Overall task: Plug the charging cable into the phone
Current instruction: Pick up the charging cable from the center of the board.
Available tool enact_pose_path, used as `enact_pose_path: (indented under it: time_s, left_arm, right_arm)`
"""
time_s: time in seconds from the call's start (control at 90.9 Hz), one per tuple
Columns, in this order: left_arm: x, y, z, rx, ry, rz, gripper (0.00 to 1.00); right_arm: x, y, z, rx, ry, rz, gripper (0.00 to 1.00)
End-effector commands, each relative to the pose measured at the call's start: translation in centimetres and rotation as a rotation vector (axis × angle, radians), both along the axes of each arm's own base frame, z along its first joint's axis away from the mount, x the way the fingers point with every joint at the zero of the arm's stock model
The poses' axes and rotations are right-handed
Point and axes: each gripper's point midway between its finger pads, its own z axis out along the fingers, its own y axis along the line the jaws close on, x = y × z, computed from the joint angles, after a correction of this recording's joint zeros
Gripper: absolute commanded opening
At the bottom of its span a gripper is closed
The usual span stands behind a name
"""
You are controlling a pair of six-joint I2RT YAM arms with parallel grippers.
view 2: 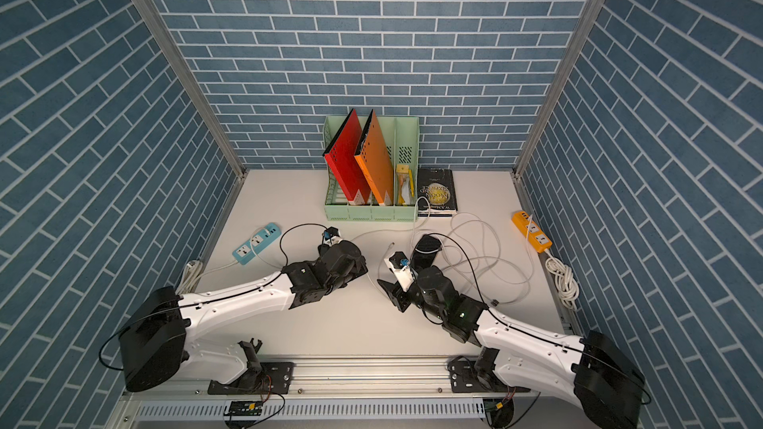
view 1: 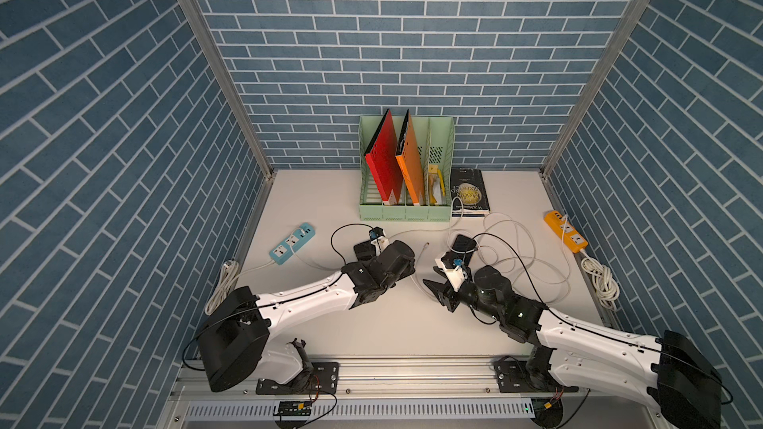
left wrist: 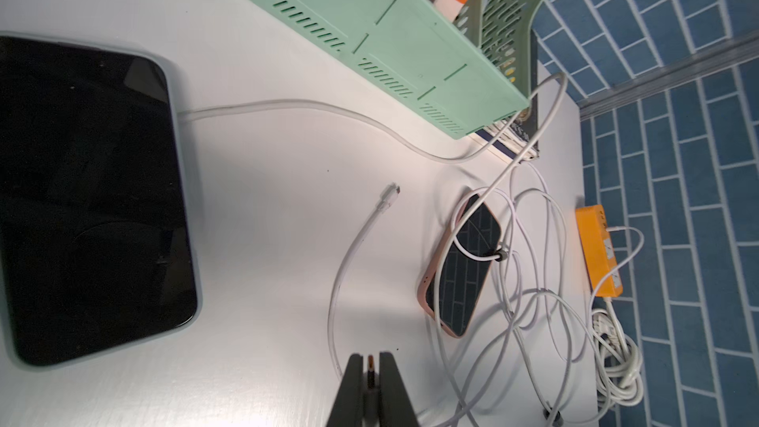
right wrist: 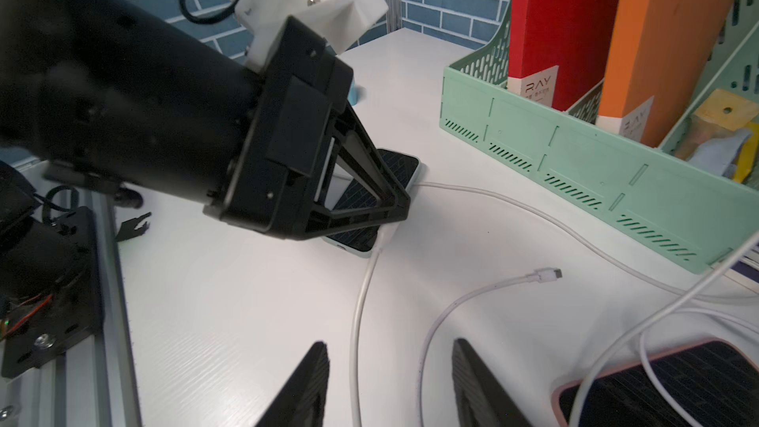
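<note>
2 states: left claw (left wrist: 371,359) shut beside blue phone (left wrist: 90,199), grip unclear; right claw (right wrist: 390,345) half open, empty, astride cable (right wrist: 472,295). Grasp just behind plug (right wrist: 546,274), keeping it level.

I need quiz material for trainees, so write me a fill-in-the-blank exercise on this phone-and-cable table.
1. The red folder stands in the pale ___ plastic file rack.
2. The black-screened phone nearer the right arm wears a ___ case.
3. The right hand is ___.
4. The rectangular plastic power strip on that arm's side is ___.
Missing words: green; pink; open; orange.
</note>
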Motion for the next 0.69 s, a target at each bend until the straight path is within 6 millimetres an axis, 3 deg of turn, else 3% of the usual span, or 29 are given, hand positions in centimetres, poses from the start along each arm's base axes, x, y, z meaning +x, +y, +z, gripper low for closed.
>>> enact_pose_path:
  time_s: [0.0,0.154,0.341,0.484,0.682]
  left_arm:
    - [0.2,-0.8,3.2,-0.061,-0.174,-0.127,0.0]
    - [-0.4,-0.9,6.6,-0.112,-0.346,-0.298,0.0]
    - [-1.1,-0.6,10.2,-0.156,-0.497,-0.419,0.0]
    - [-2.3,-1.2,11.5,-0.208,-0.554,-0.494,0.0]
    - [-3.3,-1.6,11.5,-0.255,-0.579,-0.548,0.0]
  right_arm:
    - [-0.4,0.9,3.6,0.159,0.072,0.101,0.53]
    - [0.8,-1.7,4.1,0.296,0.194,0.143,0.55]
    - [-1.5,-0.2,5.1,0.36,0.269,0.36,0.54]
    - [-2.0,0.6,5.7,0.403,0.313,0.449,0.52]
    - [-1.7,1.6,6.2,0.43,0.33,0.5,0.48]
